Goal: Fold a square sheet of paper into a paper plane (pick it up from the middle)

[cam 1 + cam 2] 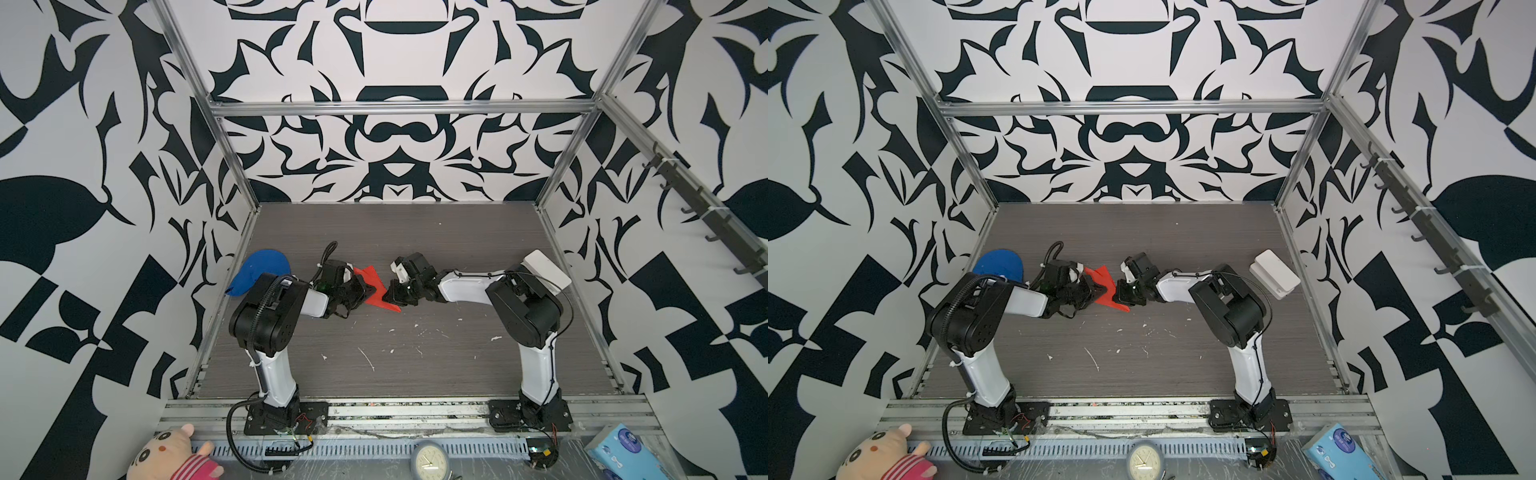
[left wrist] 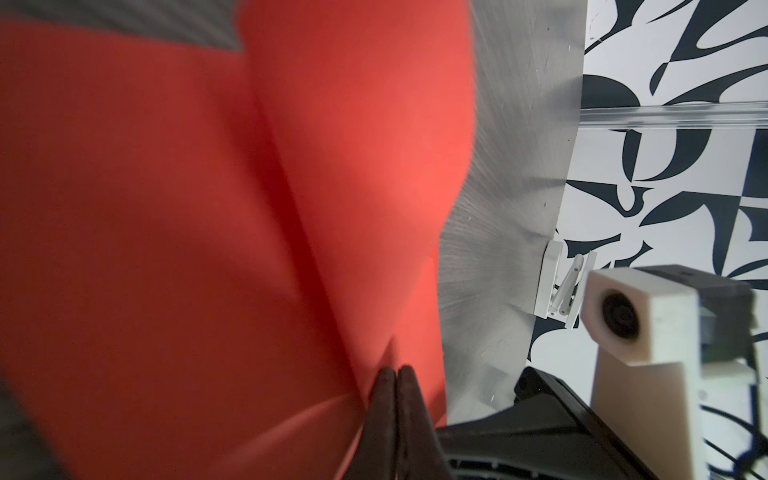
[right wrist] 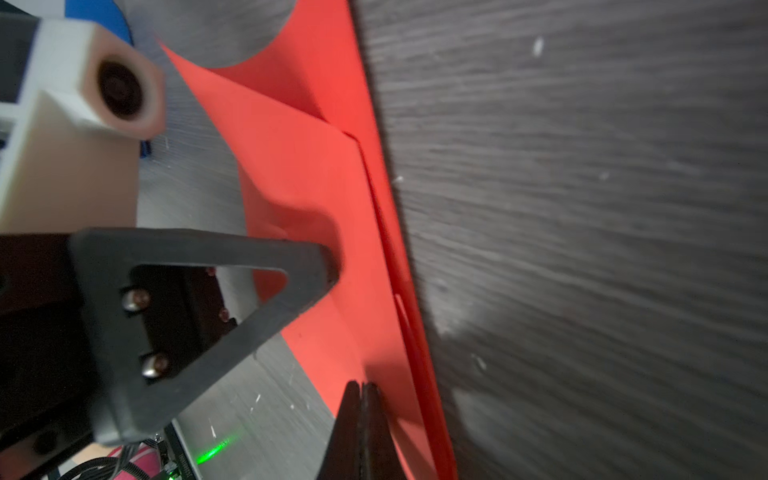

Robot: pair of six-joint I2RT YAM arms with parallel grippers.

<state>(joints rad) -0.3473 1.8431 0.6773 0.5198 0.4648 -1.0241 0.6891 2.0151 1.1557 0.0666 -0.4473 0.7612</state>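
Left gripper (image 2: 395, 372): jaws fully closed, tips pinching a crease of the paper (image 2: 208, 208). The grip sits on the fold line, which stops the crease from springing open.
Right gripper (image 3: 360, 384): jaws fully closed, tips on top of the paper near its layered edge, pressing and sliding along the fold. It presses the fold down while the left gripper keeps the sheet in place.
Paper: red, part-folded, with overlapping flaps and 1 pointed end. It sits on the middle of the table (image 1: 415, 374), between the 2 grippers.
Paper attitude: pointed end toward the table front, wide end toward the table rear. The sheet is about flat. Whether the point touches the table cannot be told.
Reason for no lift (judgement): keeping the sheet on the table lets the fold be pressed against the surface.
Stage (judgement): nose folds are in place and the wings are not yet formed, so the task is about mid-way.
Cap (image 1: 262, 266): blue, at the table left edge, outside the work zone.
Box (image 1: 544, 266): white, at the table right edge, outside the work zone.
Risk (judgement): thin paper may tear or slip if the right gripper presses too hard as it slides.
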